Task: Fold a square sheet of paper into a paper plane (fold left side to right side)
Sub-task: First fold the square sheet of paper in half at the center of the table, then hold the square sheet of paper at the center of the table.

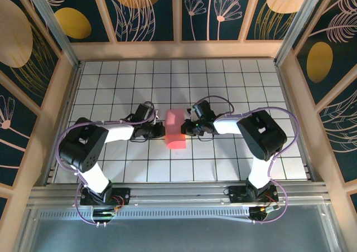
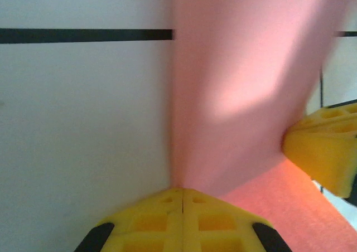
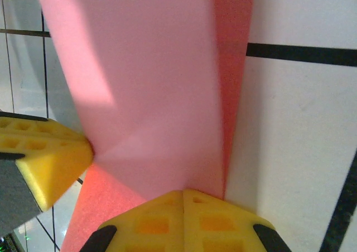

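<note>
Top external: paper (image 1: 175,121), side edges in left gripper (image 1: 164,131), right gripper (image 1: 188,130)

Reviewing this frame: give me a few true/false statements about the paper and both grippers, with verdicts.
1. The left gripper and the right gripper are both shut on the pink paper. True.
2. The pink paper lies as a flat, open square. False: it is folded over and narrow, pinched from both sides.
3. The pink paper sits near the middle of the table, between the two arms. True.
4. The right gripper hangs apart from the pink paper. False: it clamps the paper's edge.
</note>
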`<state>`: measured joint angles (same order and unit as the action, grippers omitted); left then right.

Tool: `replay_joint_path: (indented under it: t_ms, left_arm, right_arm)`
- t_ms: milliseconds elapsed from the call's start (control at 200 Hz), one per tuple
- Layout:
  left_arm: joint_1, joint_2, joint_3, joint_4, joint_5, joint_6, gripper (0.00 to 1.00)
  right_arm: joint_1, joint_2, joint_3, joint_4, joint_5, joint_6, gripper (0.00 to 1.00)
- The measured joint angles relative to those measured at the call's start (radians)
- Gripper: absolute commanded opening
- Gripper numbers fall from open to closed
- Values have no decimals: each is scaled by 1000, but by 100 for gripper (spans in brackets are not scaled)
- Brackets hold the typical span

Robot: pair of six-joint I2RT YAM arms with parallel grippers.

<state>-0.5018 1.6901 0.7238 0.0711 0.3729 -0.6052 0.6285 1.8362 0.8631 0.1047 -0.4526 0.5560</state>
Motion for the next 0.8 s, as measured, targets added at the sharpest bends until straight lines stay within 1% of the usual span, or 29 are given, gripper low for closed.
replay_joint_path:
  t_ms: [190, 285, 395, 490, 640, 801]
  left_arm:
    - [29, -79, -18, -40, -36, 26, 2]
    - [29, -130, -18, -25, -6, 26, 2]
    - [18, -146, -17, 17, 43, 21, 2]
    - [-12, -126, -11, 39, 72, 16, 1]
    - [-60, -38, 23, 58, 92, 9, 1]
    - [-67, 26, 27, 64, 91, -1, 1]
  right_arm:
    - [0, -1, 0, 0, 1, 0, 0]
    - [0, -1, 0, 0, 2, 0, 0]
    - [0, -1, 0, 0, 2, 0, 0]
    - [0, -1, 0, 0, 2, 0, 0]
    - [0, -1, 0, 0, 2, 0, 0]
    - [0, -1, 0, 0, 2, 0, 0]
